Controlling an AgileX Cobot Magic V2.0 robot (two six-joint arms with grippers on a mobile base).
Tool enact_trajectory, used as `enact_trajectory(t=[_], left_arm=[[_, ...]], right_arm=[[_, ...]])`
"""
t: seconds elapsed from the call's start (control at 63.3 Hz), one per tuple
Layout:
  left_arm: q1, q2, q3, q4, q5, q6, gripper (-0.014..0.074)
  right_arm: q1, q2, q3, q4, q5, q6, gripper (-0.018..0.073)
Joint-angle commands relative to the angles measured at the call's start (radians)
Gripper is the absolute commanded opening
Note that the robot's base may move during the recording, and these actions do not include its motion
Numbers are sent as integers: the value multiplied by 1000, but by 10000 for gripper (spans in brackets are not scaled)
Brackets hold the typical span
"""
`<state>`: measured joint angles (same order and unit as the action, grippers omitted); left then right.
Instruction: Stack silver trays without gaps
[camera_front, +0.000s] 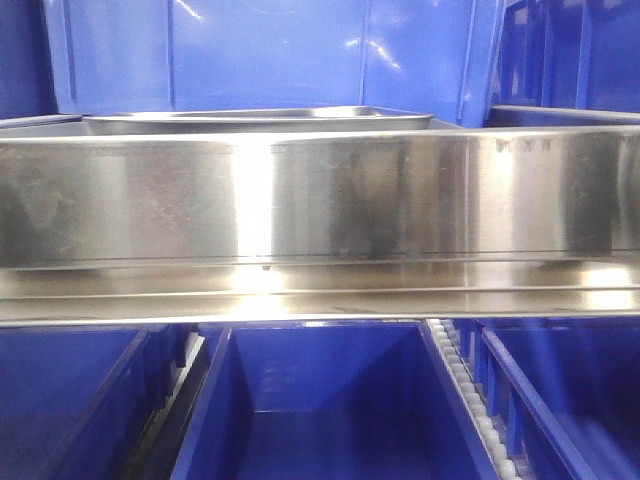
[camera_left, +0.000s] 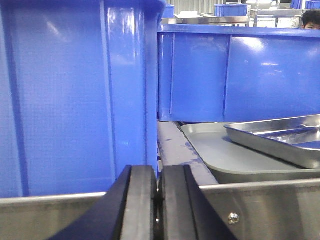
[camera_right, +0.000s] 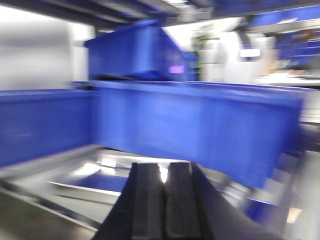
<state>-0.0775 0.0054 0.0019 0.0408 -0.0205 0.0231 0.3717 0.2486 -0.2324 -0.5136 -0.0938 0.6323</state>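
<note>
Where blue bins (camera_left: 75, 100) crowd: steel shelf (camera_front: 320, 205) (mirror-bright).

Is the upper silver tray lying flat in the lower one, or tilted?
Tilted: the upper silver tray rests slanted inside the lower tray.

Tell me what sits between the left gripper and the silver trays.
In the left wrist view, a steel rail with a screw crosses between the left gripper and the silver trays.
</note>
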Motion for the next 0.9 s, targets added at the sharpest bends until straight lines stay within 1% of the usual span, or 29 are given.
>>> enact_trajectory(t=[0.0,0.158,0.237,0.332,0.553,0.885], left_arm=[[-4,-5,-2,3,-7,-8,4],[-4,-5,-2,3,-7,-8,4],[-4,-5,-2,3,-7,-8,4],[-4,-5,-2,3,-7,-8,4],[-4,-5,-2,3,-7,-8,4],[-4,-5,-2,3,-7,-8,4]], right_arm=[[-102,-88,80,1,-19,-4,-84],[-294,-187,190,1,-19,-4,-84],[-358,-210,226,1,-23,-4,-84],[-408,-227,232,1,-29,-4,-84],[-420,-249,232,-7,66,-4,-84],[-420,-249,232,-32,68,-6,-84]])
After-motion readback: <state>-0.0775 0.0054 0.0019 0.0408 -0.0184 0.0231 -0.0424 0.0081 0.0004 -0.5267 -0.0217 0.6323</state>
